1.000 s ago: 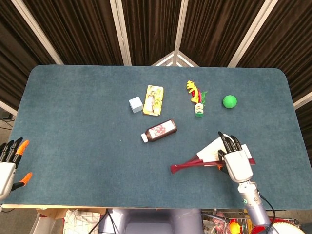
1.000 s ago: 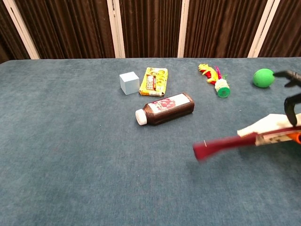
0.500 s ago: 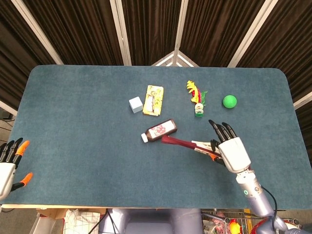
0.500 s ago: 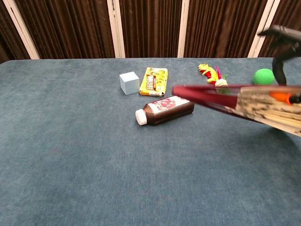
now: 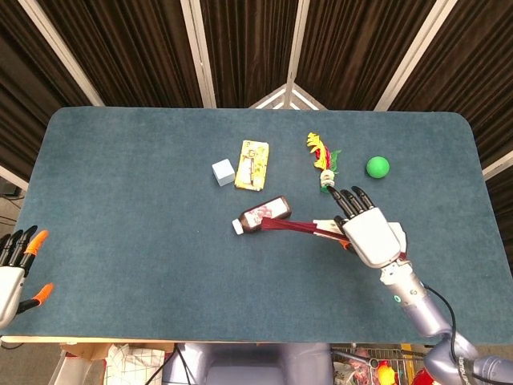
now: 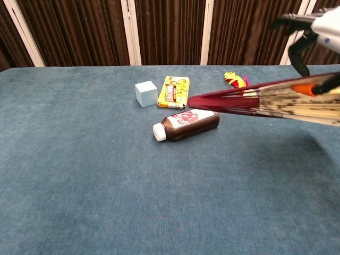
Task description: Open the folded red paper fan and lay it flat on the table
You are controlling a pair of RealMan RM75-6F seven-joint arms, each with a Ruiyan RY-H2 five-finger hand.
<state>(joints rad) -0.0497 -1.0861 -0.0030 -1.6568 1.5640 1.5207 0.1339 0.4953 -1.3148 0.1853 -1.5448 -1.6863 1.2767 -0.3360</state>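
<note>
1. The right hand (image 5: 369, 237) is holding the red paper fan (image 5: 292, 228) right of centre in the head view, fingers (image 5: 349, 202) stretched out above it and the thumb pressing it from beneath.
2. The fan is partly open, its red tip pointing toward frame left and hanging over the brown bottle (image 5: 260, 214).
3. In the chest view the fan (image 6: 255, 102) is crossing the right half of the frame, lifted off the blue tabletop (image 5: 136, 208), with pale printed paper showing near the grip.
4. The left hand (image 5: 16, 269) is waiting at the lower left edge of the head view, fingers apart and holding nothing.
5. Behind the bottle, a yellow packet (image 5: 252, 164) and a small pale cube (image 5: 224, 172) are sitting side by side.
6. A yellow-and-red feather shuttlecock (image 5: 323, 163) is lying just beyond the right hand's fingertips, and a green ball (image 5: 377, 167) is resting to its right.
</note>
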